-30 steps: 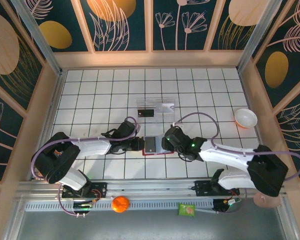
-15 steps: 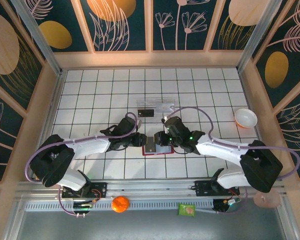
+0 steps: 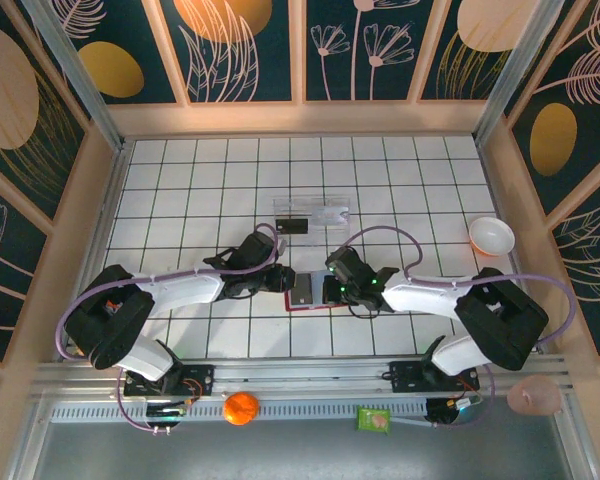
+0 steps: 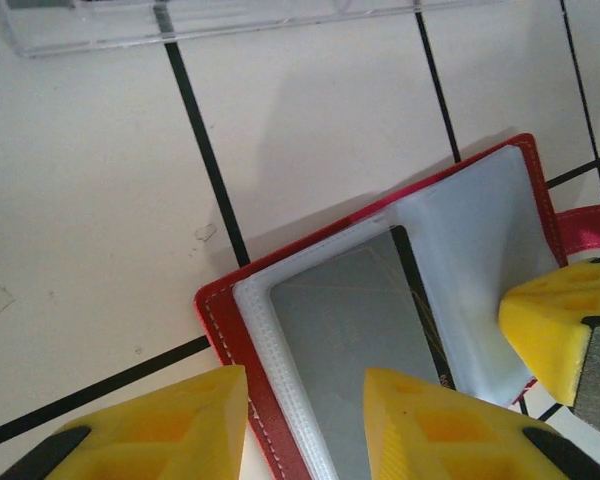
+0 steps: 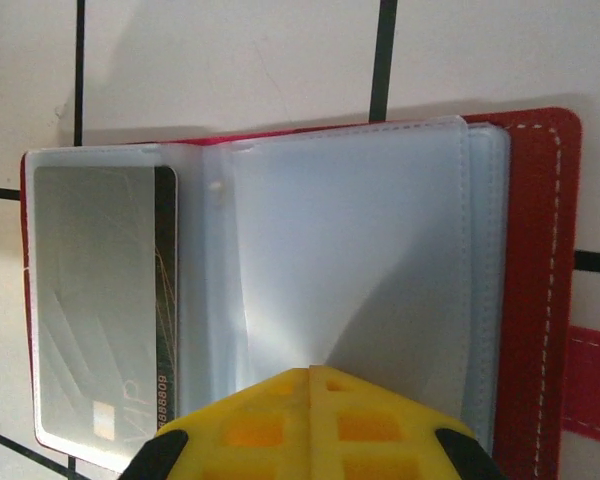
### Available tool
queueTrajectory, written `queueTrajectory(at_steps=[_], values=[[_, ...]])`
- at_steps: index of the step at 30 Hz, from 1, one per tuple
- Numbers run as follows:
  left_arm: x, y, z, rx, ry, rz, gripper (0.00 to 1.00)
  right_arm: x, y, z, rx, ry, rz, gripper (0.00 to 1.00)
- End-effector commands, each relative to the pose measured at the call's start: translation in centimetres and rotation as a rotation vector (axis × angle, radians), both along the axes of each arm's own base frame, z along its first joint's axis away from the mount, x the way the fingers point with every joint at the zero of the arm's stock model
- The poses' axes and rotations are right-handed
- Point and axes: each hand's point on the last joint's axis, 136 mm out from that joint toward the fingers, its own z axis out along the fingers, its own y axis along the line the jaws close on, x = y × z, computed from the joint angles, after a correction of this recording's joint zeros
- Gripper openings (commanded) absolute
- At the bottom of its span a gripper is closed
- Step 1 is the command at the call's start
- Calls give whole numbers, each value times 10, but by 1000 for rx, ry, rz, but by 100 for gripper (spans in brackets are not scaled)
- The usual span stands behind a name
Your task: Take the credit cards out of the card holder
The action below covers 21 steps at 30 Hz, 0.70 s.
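The red card holder (image 3: 308,293) lies open and flat on the tiled table between both arms. In its left clear sleeve sits a silvery grey credit card (image 5: 90,300), with its dark edge (image 5: 166,300) showing. My right gripper (image 5: 313,372) is shut, its yellow tips pressed together over the middle clear sleeve (image 5: 340,250); nothing shows between them. My left gripper (image 4: 305,400) is open and straddles the holder's left edge (image 4: 225,330), one finger over the grey card (image 4: 360,330) and the other over bare table. The right gripper's yellow finger (image 4: 555,330) sits over the holder's middle.
A clear plastic tray (image 3: 325,213) with a small dark card (image 3: 293,225) in it lies just behind the holder. A white bowl (image 3: 491,236) stands at the right. An orange (image 3: 241,408) and a green packet (image 3: 374,419) lie on the front rail.
My right gripper has closed from open to shut and come down onto the holder's clear sleeves. The left gripper has stayed at the holder's left edge.
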Motion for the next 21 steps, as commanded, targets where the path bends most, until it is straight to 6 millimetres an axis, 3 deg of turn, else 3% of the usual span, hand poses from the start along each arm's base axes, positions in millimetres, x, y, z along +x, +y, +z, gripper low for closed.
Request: queueTrajectory(at_steps=[1,4,6,10,14,21], values=[[4,-11,26,-62,-56,-42,37,16,8,38,30,-122,-3,9],[2,-16,33,-97,-61,-59,32,19,24,62,150,-126,56,14],[2,-18,28,-94,-50,-65,25,18,33,65,222,-87,97,16],[1,-24,21,-76,-46,-86,18,15,50,59,267,-19,167,21],[-3,-24,10,-48,-23,-94,18,10,60,47,294,39,197,29],[-11,-20,-7,-24,16,-98,16,8,66,36,307,72,210,29]])
